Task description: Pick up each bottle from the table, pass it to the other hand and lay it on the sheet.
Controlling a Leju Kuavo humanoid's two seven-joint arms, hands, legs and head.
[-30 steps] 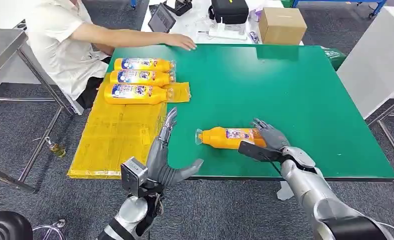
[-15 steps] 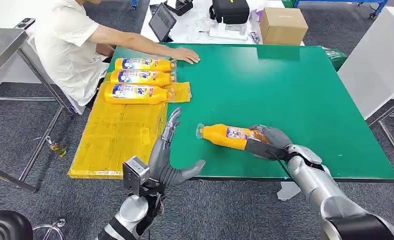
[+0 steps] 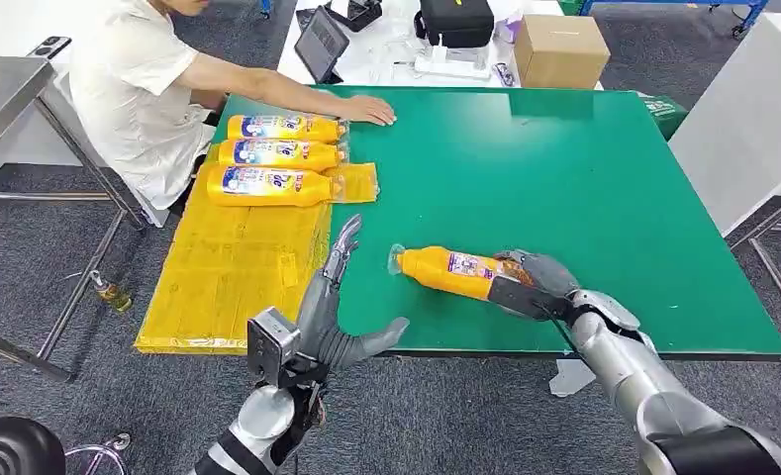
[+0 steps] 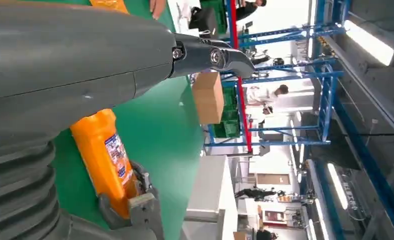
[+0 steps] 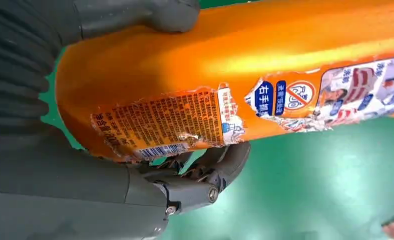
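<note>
**Bottle gripped at its base, cap aimed at my waiting left hand**

My right hand (image 3: 528, 282) is wrapping the base of the orange bottle (image 3: 450, 270), tilted just above the green counter (image 3: 584, 178). Its long axis is pointing cap-first toward my left hand (image 3: 329, 315), fingers spread and holding nothing, between the bottle and the yellow sheet (image 3: 230, 272).

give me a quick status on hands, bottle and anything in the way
Right hand grips the orange bottle by its base. Left hand open, waiting beside the yellow sheet. Three bottles already on it; person's hand rests on the far table edge.
</note>
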